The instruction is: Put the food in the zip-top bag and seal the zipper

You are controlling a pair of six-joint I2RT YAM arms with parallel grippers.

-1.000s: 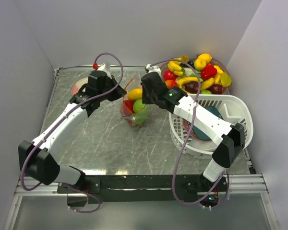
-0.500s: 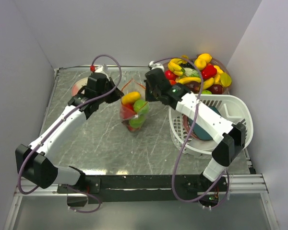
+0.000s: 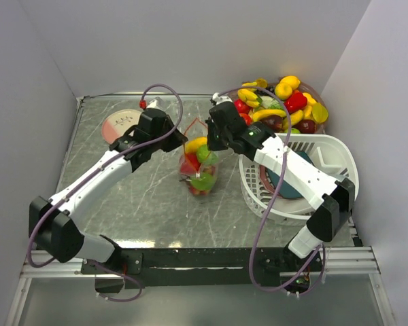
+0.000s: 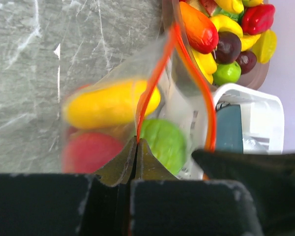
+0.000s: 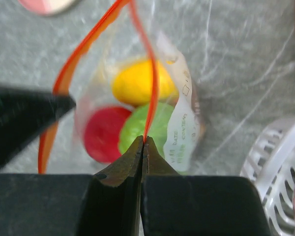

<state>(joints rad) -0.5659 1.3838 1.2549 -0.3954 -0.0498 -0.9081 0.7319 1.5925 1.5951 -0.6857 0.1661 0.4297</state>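
The clear zip-top bag (image 3: 198, 171) hangs over the middle of the table between both arms. Inside it lie several pieces of food: a yellow one (image 4: 105, 103), green ones (image 4: 163, 141) and red ones (image 4: 88, 150). The orange-red zipper (image 4: 156, 78) gapes open in a loop. My left gripper (image 4: 137, 140) is shut on one side of that strip. My right gripper (image 5: 144, 139) is shut on the opposite side of the zipper (image 5: 152, 73), above the same yellow (image 5: 137, 81), red (image 5: 101, 132) and green (image 5: 150, 125) food. No slider shows.
A clear bowl (image 3: 324, 103) heaped with more food (image 3: 285, 102) stands at the back right. A white slatted basket (image 3: 330, 153) holding a teal plate (image 3: 294, 182) sits at the right. A pink plate (image 3: 119, 123) lies at the back left.
Both grippers and the bag have shifted a little nearer. The left arm moved off the pink plate, which now shows. The bag's mouth stands wider.
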